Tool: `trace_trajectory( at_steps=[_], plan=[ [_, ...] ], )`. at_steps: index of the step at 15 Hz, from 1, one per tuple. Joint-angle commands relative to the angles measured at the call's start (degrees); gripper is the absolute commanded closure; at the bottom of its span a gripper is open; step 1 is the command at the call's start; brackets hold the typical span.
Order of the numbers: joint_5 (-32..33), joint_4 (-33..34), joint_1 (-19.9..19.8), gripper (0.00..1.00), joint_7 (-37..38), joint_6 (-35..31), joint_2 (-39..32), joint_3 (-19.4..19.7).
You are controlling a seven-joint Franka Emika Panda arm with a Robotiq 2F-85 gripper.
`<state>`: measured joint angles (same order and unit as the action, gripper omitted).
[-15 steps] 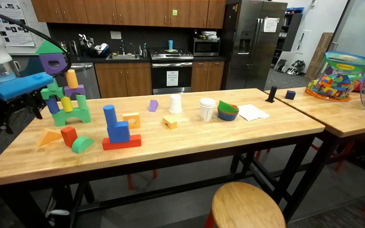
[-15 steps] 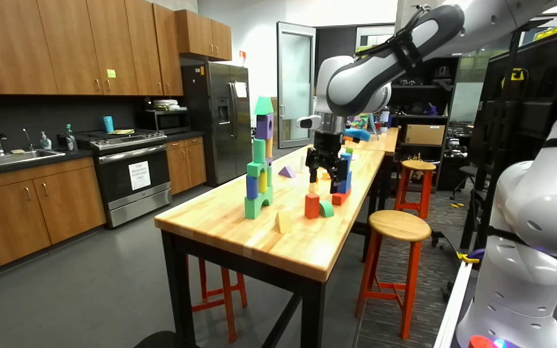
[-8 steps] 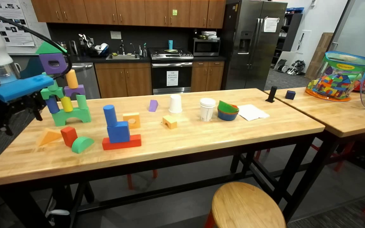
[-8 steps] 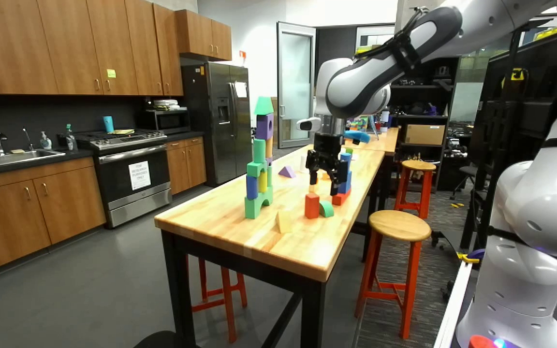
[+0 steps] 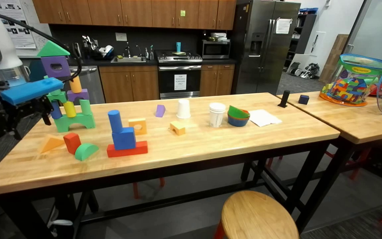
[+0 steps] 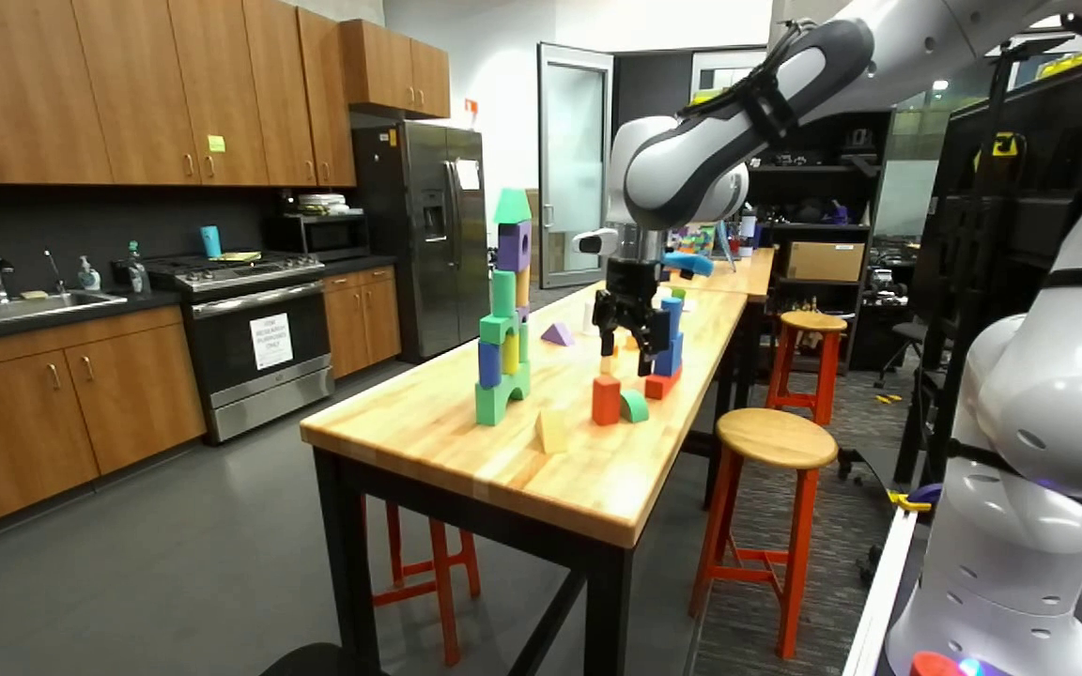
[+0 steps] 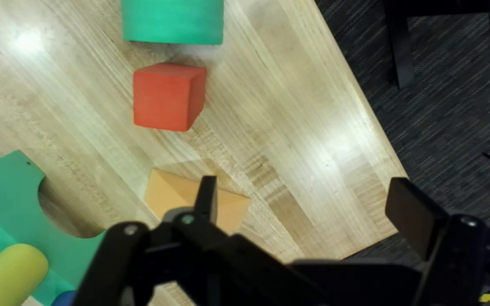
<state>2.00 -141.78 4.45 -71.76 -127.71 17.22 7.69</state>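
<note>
My gripper point(image 7: 303, 191) is open and empty, held above the table end; it also shows in both exterior views point(image 5: 32, 129) point(image 6: 626, 359). In the wrist view its left finger overlaps the yellow-orange triangular block point(image 7: 170, 191) lying below. A red block point(image 7: 162, 100) stands near it, and a green half-round block point(image 7: 172, 21) lies beyond. The tall block tower point(image 6: 510, 253) with a purple holed block and green triangle on top stands close by. A shorter stack point(image 5: 124, 137) has a blue cylinder on a blue block on a red bar.
Farther along the wooden table point(image 5: 211, 146) are a purple block point(image 5: 160, 111), two yellow-orange blocks point(image 5: 138, 126) point(image 5: 177, 127), white cups point(image 5: 183, 109) point(image 5: 217, 114), a bowl point(image 5: 238, 117) and paper point(image 5: 264, 118). A block bag point(image 5: 356, 83) stands on the far table. Stools point(image 6: 776, 437) stand beside.
My open gripper has dipped very slightly, then shifted a little rightward in the exterior view with the block bag, and slightly left in the view showing the arm's base. The blocks have not moved.
</note>
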Motion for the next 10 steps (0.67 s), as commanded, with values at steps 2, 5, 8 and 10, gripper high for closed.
trace_trajectory(
  at_steps=[2, 5, 8, 10],
  plan=[
    [0.16, 3.32, -1.86, 0.00, -1.41, 0.08, -3.97, 0.11],
    [0.31, 4.48, -2.67, 0.00, -1.52, 0.25, -5.42, -0.12],
    [0.26, 5.36, -3.14, 0.00, -1.78, 0.35, -6.59, -0.34],
    [0.20, 5.87, -3.31, 0.00, -1.92, 0.44, -7.12, -0.43]
  ],
)
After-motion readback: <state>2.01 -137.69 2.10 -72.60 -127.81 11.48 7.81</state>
